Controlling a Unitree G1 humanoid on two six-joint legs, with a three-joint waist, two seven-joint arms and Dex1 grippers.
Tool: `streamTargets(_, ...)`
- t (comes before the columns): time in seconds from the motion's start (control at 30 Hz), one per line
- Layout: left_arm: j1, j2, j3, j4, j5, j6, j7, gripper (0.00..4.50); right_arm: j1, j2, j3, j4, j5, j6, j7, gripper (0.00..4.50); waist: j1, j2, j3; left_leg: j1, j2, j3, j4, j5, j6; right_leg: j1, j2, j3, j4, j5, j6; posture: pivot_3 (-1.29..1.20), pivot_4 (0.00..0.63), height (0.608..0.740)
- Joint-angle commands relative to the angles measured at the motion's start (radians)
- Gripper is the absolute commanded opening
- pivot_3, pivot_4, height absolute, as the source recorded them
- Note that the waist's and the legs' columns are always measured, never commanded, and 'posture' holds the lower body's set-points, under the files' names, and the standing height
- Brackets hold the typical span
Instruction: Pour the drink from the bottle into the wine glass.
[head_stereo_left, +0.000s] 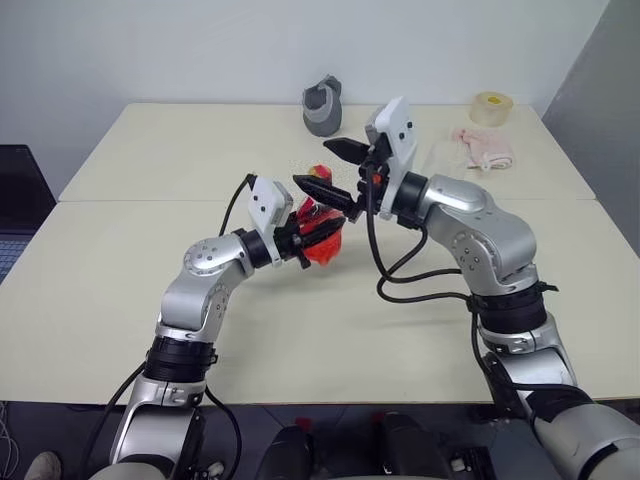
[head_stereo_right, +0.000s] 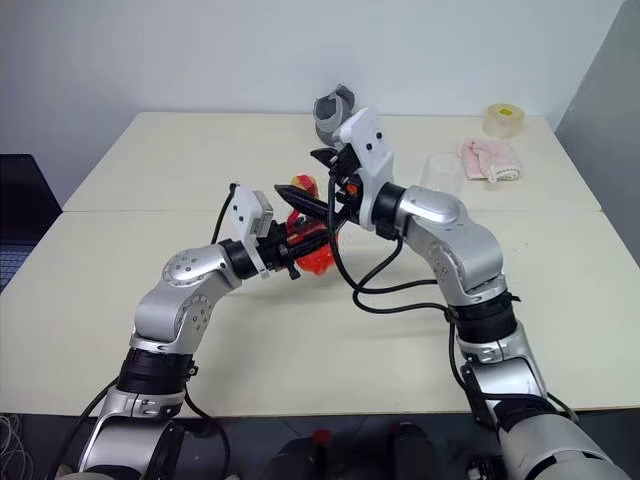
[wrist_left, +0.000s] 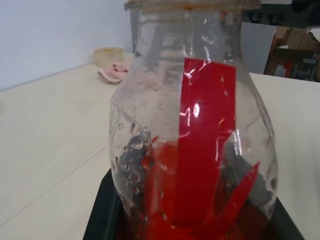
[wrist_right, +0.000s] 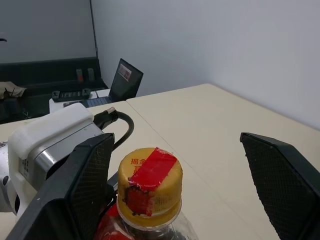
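My left gripper (head_stereo_left: 312, 236) is shut on the bulbous base of the bottle (head_stereo_left: 322, 242), held above the middle of the table. The drink (wrist_left: 165, 200), bright red, fills the lower part of the bottle behind its red label. The yellow cap (wrist_right: 150, 182) with a red strip points toward my right gripper (head_stereo_left: 335, 170). That gripper is open, its two black fingers standing on either side of the cap without touching it. The wine glass (head_stereo_right: 440, 172) stands far right on the table behind my right arm, its stem hidden.
A grey cup-like object (head_stereo_left: 322, 105) sits at the table's far edge. A tape roll (head_stereo_left: 491, 108) and a pink cloth (head_stereo_left: 483, 148) lie at the far right. A laptop (wrist_right: 125, 80) stands on a desk off the table's left side.
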Motion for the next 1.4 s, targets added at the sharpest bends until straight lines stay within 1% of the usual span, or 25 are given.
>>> streamTargets(0.03,-0.010,0.006,0.012,-0.058,-0.014,-0.012,-0.007,1.42,-0.020,-0.021,-0.038,-0.036,0.012,-0.008,0.011,4.29,0.000,0.000,0.000,0.000,0.000,0.000,0.000,0.000,0.000,0.000,0.000,0.000,0.000,0.000,0.000,0.00,0.150,0.740)
streamTargets(0.3,-0.029,0.008,0.013,-0.031,-0.008,-0.024,-0.019,1.42,0.022,-0.075,-0.073,-0.112,0.064,0.045,0.030,4.29,0.001,0.000,0.000,0.000,0.000,0.000,0.000,0.000,0.000,0.000,0.000,0.000,0.000,0.000,0.000,0.00,0.150,0.740)
streamTargets(0.57,-0.040,0.003,0.013,-0.019,-0.004,-0.031,-0.024,1.42,0.042,-0.115,-0.083,-0.136,0.082,0.056,0.044,4.29,0.001,0.000,0.000,0.000,0.000,0.000,0.000,-0.001,0.001,0.000,0.000,0.000,0.000,0.000,0.000,0.00,0.150,0.740)
streamTargets(0.93,-0.047,-0.001,0.011,-0.015,-0.002,-0.034,-0.024,1.42,0.043,-0.101,-0.066,-0.152,0.101,0.050,0.061,4.29,0.001,0.000,0.000,0.000,0.000,0.000,0.000,0.000,0.001,0.000,0.000,0.000,0.000,0.000,0.000,0.00,0.150,0.740)
streamTargets(1.17,-0.047,-0.005,0.009,-0.013,-0.001,-0.035,-0.022,1.42,0.023,-0.067,-0.036,-0.092,0.049,0.006,0.047,4.29,0.001,0.000,0.000,0.000,0.000,0.000,0.000,0.000,0.001,0.000,0.000,0.000,0.000,0.000,0.000,0.00,0.150,0.740)
streamTargets(1.4,-0.046,-0.005,0.012,-0.013,-0.001,-0.037,-0.022,1.42,0.004,-0.069,-0.041,-0.034,0.011,-0.027,0.040,4.29,0.001,0.000,0.000,0.000,0.000,0.000,0.000,0.000,0.000,0.000,0.000,0.000,0.000,0.000,0.000,0.00,0.150,0.740)
